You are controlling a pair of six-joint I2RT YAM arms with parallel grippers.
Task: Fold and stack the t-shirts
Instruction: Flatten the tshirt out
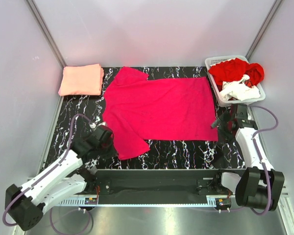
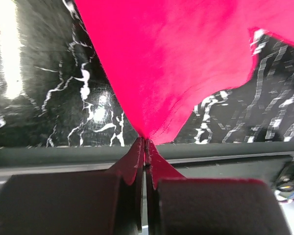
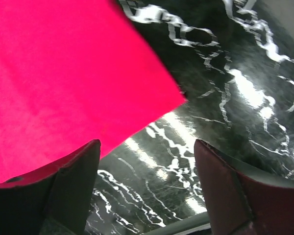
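When seen from the top, the pink tee lay flat on the table. Its long way ran left to right, with the neck and sleeves at the left end and the hem at the right end. The left gripper sat at the near sleeve. The right gripper sat just beside the near hem corner. So each arm was close to its own end of the tee. A folded salmon tee lay at the far left, just beside the pink one. A basket at the far right held a red tee and a white tee.

From the left wrist, the fingers were pressed tight together, and they pinched a tip of the pink cloth. The cloth fanned out away from them.

From the right wrist, the fingers stood wide apart and held nothing. The hem corner lay on the table ahead of them, and the cloth spread off to the left-hand finger's side. It looked like the right gripper had to slide forward and close on that corner, so that both arms could lift the near edge.
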